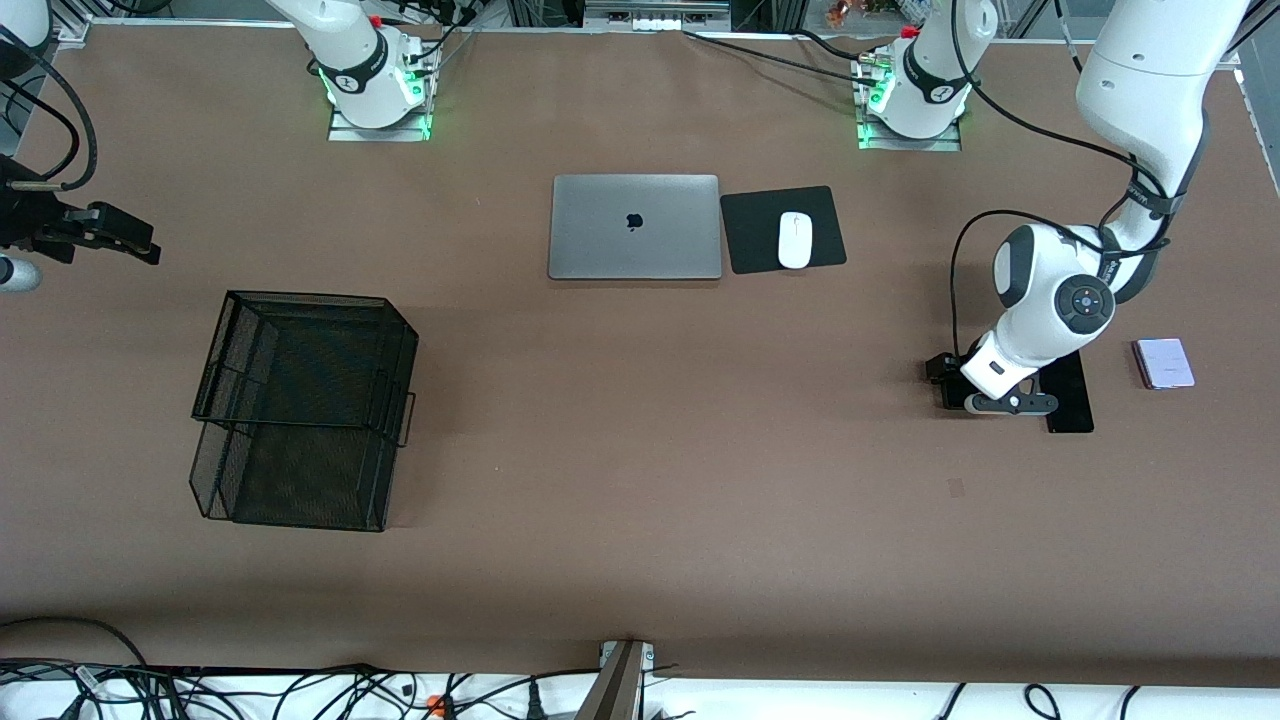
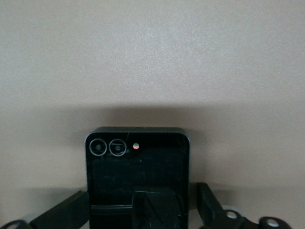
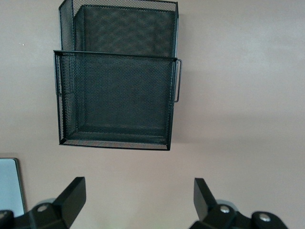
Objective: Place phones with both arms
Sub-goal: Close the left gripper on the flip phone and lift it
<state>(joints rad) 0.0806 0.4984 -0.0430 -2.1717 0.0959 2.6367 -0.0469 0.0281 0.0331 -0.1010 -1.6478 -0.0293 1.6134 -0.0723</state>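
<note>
Glossy black phone [image 2: 137, 179], black wire-mesh basket [image 3: 116, 90], matt brown table [image 1: 640, 500].

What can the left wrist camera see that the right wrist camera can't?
Only the left wrist view shows a small black phone with two round lenses, lying flat on the table between the open jaws of the left gripper, which is low over it.

Only the right wrist view shows the black mesh basket, a silver corner of the laptop, and the right gripper, jaws open, up over bare table.

Both show the same brown table and a pair of open black jaws at the picture's edge.
</note>
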